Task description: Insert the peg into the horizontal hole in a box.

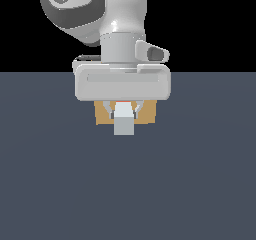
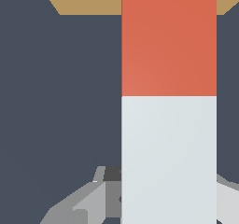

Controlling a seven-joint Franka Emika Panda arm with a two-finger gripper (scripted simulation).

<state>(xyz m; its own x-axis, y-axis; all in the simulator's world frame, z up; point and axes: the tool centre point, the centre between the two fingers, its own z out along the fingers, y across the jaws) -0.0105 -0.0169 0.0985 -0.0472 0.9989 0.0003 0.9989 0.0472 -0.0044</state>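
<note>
The arm (image 1: 100, 14) comes down from the upper middle of the exterior view, wrist vertical, its wide pale hand level across the centre. Below it the gripper (image 1: 123, 113) points downward, its fingers (image 1: 135, 109) angled inward and clamped on the peg (image 1: 123, 124).

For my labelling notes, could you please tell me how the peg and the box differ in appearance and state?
The peg is two-coloured, orange-red at one half and white at the other; the box is plain tan throughout. The peg is a long slender bar, while the box is a broad block. The peg sits between the jaws of the gripper; the box stands free behind it. Both have flat faces.
</note>
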